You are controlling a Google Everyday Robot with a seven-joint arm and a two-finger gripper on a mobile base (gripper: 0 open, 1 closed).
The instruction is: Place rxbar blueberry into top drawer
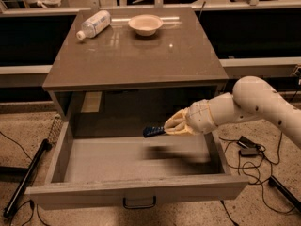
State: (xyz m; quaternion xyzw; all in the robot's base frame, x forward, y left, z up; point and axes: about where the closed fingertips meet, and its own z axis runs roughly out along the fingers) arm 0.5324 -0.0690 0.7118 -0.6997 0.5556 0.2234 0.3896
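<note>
Blue-wrapped snack bar [153, 131] sits pinched in the closed gripper [166, 127], held above the back part of the open drawer [108, 160], so the carrying looks nearly done and the next move, I'd judge, is a gentle lowering and a clean release.

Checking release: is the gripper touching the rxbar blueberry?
Touching: the camera view shows the rxbar blueberry clamped in the gripper, above the top drawer.
</note>
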